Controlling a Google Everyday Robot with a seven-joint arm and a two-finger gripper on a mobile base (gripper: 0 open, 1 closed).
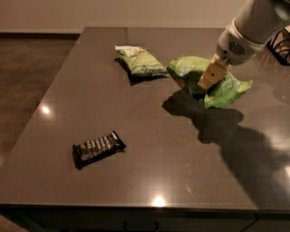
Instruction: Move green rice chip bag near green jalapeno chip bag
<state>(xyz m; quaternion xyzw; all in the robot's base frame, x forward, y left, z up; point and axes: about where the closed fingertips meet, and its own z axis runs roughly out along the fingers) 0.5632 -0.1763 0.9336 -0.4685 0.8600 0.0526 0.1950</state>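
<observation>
A dark grey table (136, 181) with a glossy top fills most of the camera view, seen from its near edge. Close to that edge, a small bright light reflection (158, 200) sits on the tabletop. A little farther in, well to the left of the fingers and nearer the camera than they are, a dark wrapped snack bar (97, 147) lies flat on the table at a slant.

Beyond it, just below the fingers, a broad dark shadow (199, 113) spreads over the table surface. Above the shadow is the gripper (206, 85), at the end of a white arm (247, 31) that comes in from the upper right corner. Its tan fingers (212, 74) are closed on the green rice chip bag (186, 69), pinching it about the middle. The bag is crinkled and lime green. One lobe, with a pale label patch, sits left of the fingers, and another lobe hangs out to their right. The bag appears lifted off the table, with the shadow cast apart beneath it.

Farther back and to the left of the fingers lies the green jalapeno chip bag (138, 61), smaller and plump, its white top end at the far left. It rests flat on the table. The left lobe of the held bag is near it.

Behind the table are a brown floor (31, 68) at the left and a pale wall (113, 13) along the top.
</observation>
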